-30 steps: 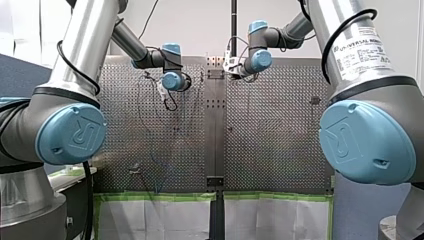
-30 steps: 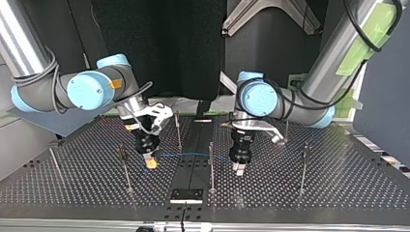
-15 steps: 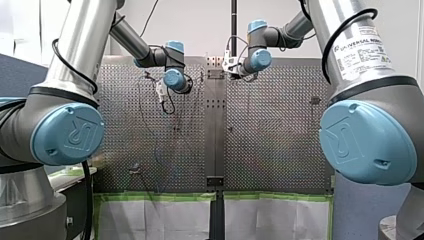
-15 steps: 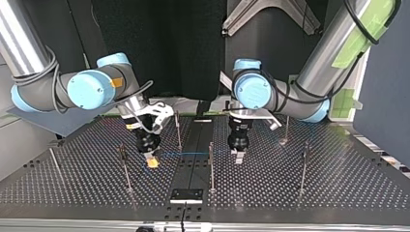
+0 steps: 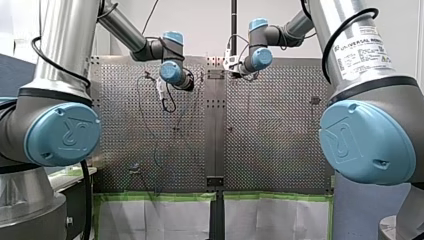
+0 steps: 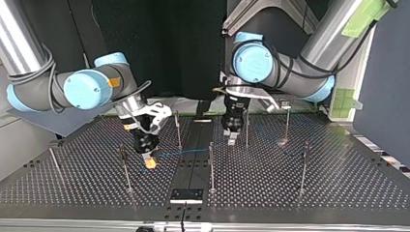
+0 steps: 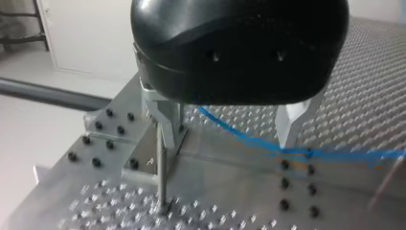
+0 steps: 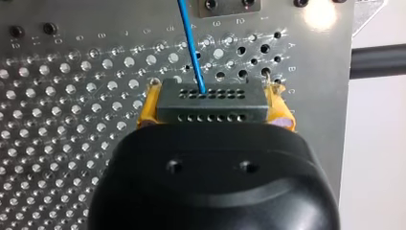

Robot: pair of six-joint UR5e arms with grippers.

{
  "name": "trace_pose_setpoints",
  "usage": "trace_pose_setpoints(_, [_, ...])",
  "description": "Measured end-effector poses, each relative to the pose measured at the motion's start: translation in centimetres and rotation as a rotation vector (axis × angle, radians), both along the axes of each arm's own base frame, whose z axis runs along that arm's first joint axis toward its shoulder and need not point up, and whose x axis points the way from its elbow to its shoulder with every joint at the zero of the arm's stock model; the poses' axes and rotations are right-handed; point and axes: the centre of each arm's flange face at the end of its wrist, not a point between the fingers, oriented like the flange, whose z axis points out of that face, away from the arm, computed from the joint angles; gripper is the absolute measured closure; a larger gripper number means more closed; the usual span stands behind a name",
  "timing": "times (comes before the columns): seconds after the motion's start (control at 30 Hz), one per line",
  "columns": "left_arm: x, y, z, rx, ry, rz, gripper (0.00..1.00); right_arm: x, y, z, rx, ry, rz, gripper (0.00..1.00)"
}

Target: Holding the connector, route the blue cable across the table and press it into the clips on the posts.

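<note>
Currently my right gripper (image 8: pixel 213 108) is clamped on the grey connector (image 8: pixel 212 98), with its yellow pads (image 8: pixel 147 108) pressed against the connector's two ends. The blue cable (image 8: pixel 191 43) leaves the connector's farther row of holes and runs straight ahead of the gripper, over the perforated table (image 8: pixel 72 120). The top view shows this gripper hanging low over the table, connector at its tip. A thin post (image 6: pixel 124 169) stands near it on the side away from my other arm.

My left gripper (image 7: pixel 227 124) stands open. Its metal fingers (image 7: pixel 293 120) are well apart and hold nothing. The cable crosses the gap below the fingers and curves past the tip of one of them; I cannot tell whether it touches that tip. A post rises from the table right at the other finger. In the top view this gripper hovers above the table, just beside another post.

Between the two grippers the cable runs from the connector across the table's plain centre strip. Its stretch nearer my left gripper is too faint to trace. More posts stand farther out, well apart from both grippers.
</note>
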Motion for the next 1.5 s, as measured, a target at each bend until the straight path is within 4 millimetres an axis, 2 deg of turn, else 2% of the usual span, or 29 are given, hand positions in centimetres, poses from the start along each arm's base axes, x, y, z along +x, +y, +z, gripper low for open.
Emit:
trace_pose_setpoints(0.13, [-2.0,0.2,0.2,0.003,0.017,0.004,0.0,-0.1,0.2,0.5,-0.003,-0.005,0.0,1.0])
trace_pose_setpoints(0.23, [-3.0,0.3,1.1,-0.005,0.0,0.01,0.0,-0.3,0.3,0.9,-0.006,-0.01,-0.001,1.0])
trace_pose_setpoints(0.47, [-5.5,-0.7,4.6,-0.019,-0.074,-0.041,0.0,-0.4,0.4,1.2,-0.005,-0.016,-0.002,1.0])
trace_pose_setpoints(0.7, [-7.3,-2.8,7.7,-0.05,-0.119,-0.059,0.0,-0.6,0.3,1.2,-0.001,-0.016,-0.008,1.0])
trace_pose_setpoints(0.97, [-7.8,-5.4,7.7,-0.009,-0.085,-0.06,0.0,-0.9,0.1,1.3,-0.002,-0.017,-0.013,1.0])
trace_pose_setpoints(1.4, [-8.7,-10.9,6.3,0.055,-0.004,-0.102,0.0,-1.1,-0.2,1.2,0.003,-0.019,-0.02,1.0])
trace_pose_setpoints(1.5, [-8.4,-11.7,6.0,0.063,0.008,-0.11,0.0,-1.1,-0.2,1.2,0.003,-0.019,-0.02,1.0])
